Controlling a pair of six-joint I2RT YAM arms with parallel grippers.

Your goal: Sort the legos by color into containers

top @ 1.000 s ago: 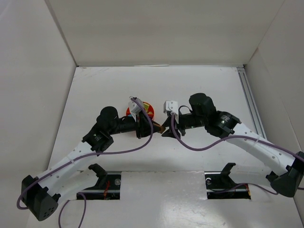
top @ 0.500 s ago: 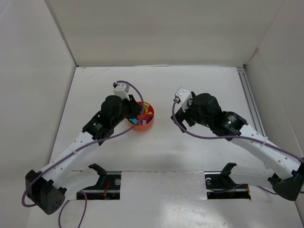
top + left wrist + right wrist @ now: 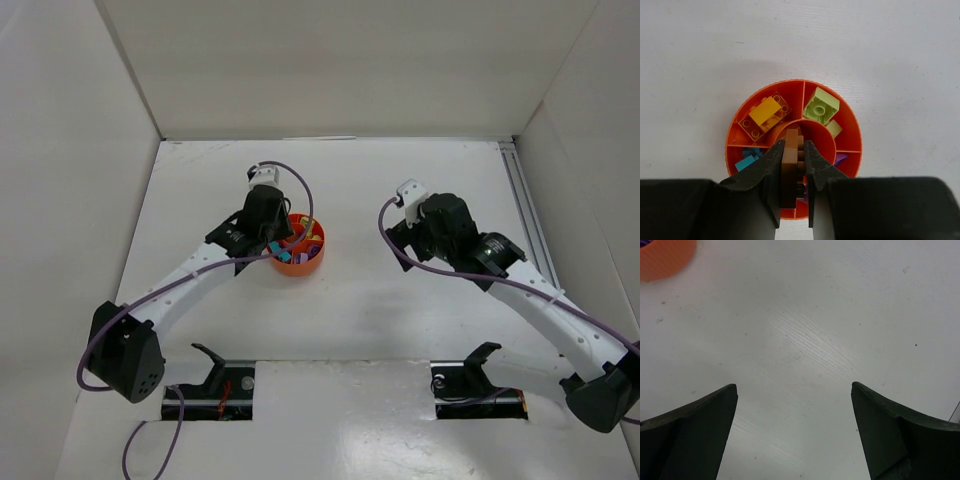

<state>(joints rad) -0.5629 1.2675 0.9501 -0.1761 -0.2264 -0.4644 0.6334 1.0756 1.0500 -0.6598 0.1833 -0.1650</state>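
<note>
Brown lego (image 3: pixel 790 169) clamped edge-on in left pincer (image 3: pixel 791 144), over hub of orange dish (image 3: pixel 733 134). Likely about to be dropped there. Orange bricks (image 3: pixel 751 124) already in upper-left wedge, so hub is probable target. Right pincer (image 3: pixel 793 386) spread wide, empty, over bench (image 3: pixel 805 315), apparently parked out of the way.

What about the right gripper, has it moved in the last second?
Yes. In the top view the right gripper has pulled back to the right, away from the orange dish and toward the side rail.
</note>
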